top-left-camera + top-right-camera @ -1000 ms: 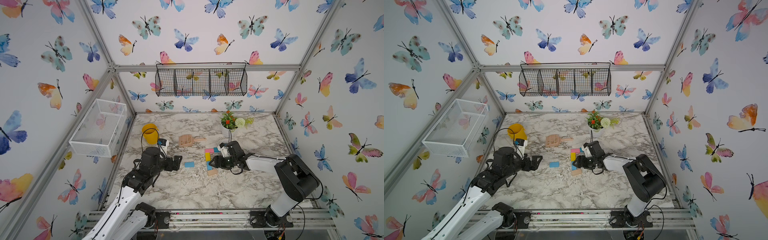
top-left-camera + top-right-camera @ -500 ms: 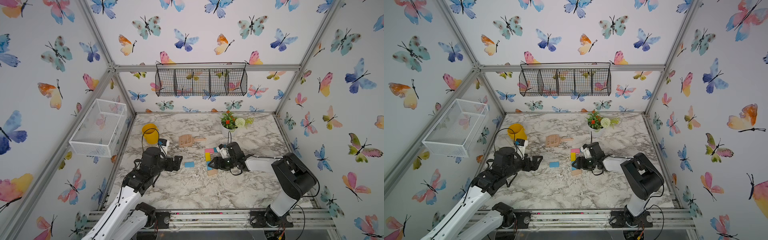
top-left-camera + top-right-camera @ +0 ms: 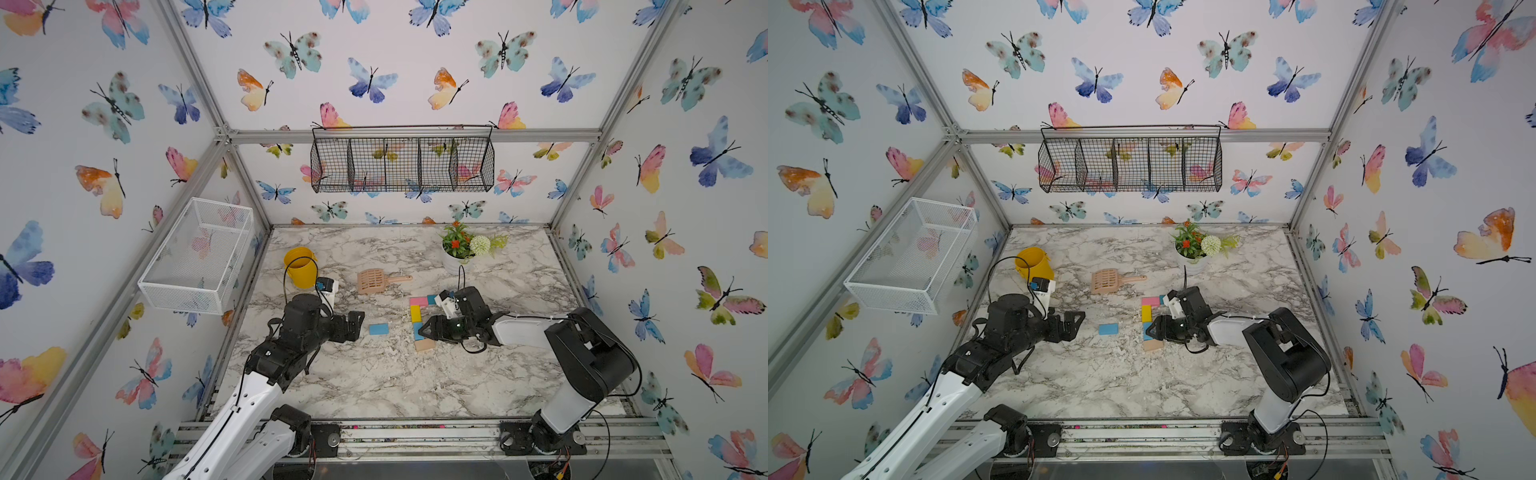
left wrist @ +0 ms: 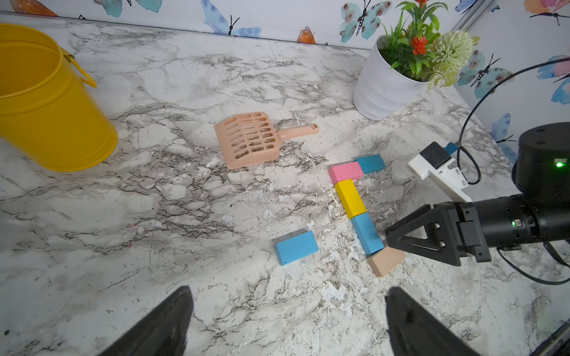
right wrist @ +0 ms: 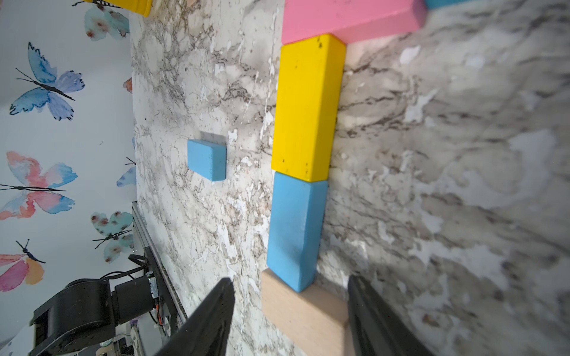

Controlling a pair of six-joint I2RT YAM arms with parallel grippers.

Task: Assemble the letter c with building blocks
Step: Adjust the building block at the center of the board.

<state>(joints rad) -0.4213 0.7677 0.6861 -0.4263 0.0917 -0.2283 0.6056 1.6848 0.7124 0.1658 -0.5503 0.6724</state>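
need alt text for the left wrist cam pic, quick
Five blocks on a marble table form a partial squared C: teal block, pink block, yellow block, light blue block, then a tan block beside the right gripper. A loose blue block, peach scoop, yellow bucket and potted plant sit nearby; the open left gripper is nearest the camera.

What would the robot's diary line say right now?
left gripper: open, empty | right gripper: open, straddling tan block | loose blue block: lying alone
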